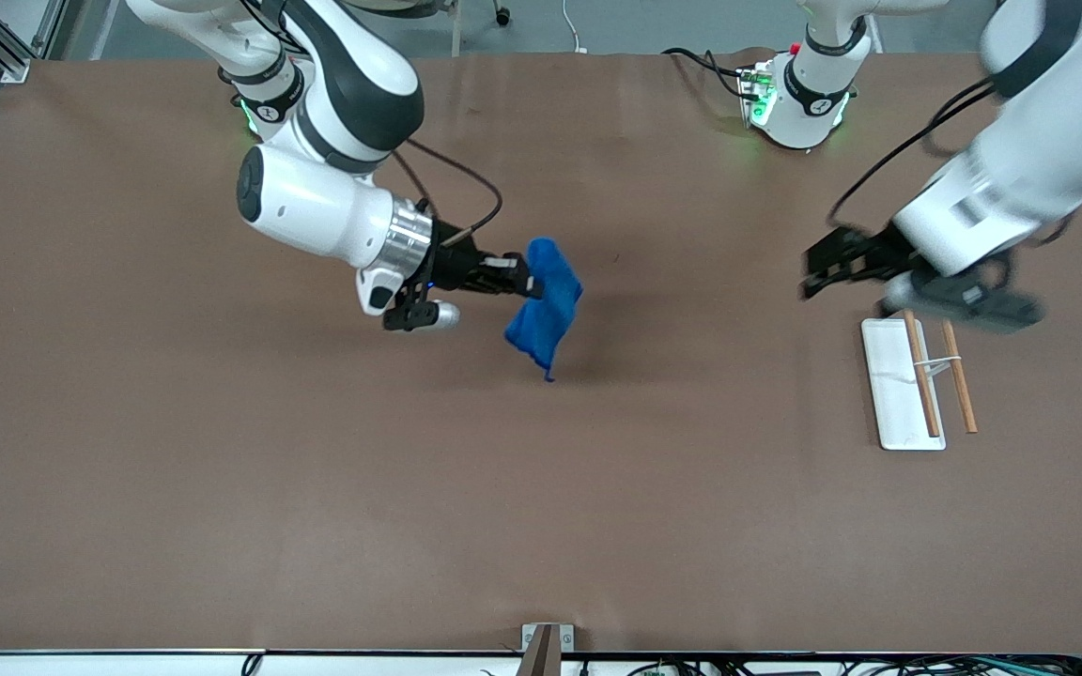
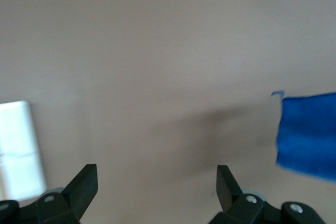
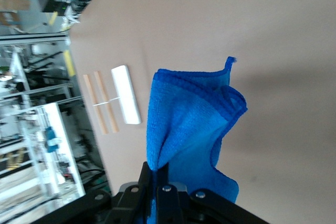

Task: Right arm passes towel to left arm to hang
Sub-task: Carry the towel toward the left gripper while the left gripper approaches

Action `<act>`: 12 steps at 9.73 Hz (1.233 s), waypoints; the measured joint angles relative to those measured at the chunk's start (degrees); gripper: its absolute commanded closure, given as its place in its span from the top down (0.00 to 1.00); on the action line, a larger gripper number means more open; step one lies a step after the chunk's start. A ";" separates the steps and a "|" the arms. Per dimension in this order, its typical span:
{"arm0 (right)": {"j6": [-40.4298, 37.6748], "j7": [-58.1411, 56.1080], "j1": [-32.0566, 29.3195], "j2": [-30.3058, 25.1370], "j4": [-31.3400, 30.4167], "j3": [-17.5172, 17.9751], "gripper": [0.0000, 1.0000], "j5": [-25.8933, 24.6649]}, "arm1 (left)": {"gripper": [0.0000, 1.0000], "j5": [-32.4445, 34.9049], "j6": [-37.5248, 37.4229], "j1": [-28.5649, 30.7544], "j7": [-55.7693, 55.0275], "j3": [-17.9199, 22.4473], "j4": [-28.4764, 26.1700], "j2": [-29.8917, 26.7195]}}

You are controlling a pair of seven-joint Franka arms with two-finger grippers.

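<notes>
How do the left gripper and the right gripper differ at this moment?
The right gripper is shut on the blue towel; the left gripper is open and holds nothing. The right is over the table's middle; the left is above the white rack. Both are black, two-fingered and off the table.

My fingers (image 3: pixel 167 190) are pinched tight on a fold of the towel (image 3: pixel 191 124), which spreads away from me in bright blue folds with a darker stitched edge. Its small corner loop (image 3: pixel 230 61) sticks out at the tip. Past the cloth lies the brown table (image 3: pixel 252 19). On it sits a white rack base (image 3: pixel 126 94), with two wooden bars (image 3: pixel 102 102) just beside it.
</notes>
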 measured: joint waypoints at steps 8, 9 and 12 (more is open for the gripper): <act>1.73 -0.14 0.33 2.31 6.74 5.54 0.00 16.29 | 1.00 -45.69 1.37 -1.48 4.16 -0.99 -9.32 10.06; 1.73 -0.14 0.39 2.42 6.90 5.60 0.00 16.47 | 1.00 -49.59 -2.74 0.04 4.16 -0.99 -10.29 10.05; 1.79 -0.14 0.42 2.62 6.92 5.62 0.00 16.65 | 1.00 -58.23 -15.57 6.56 5.02 -0.98 -13.32 10.11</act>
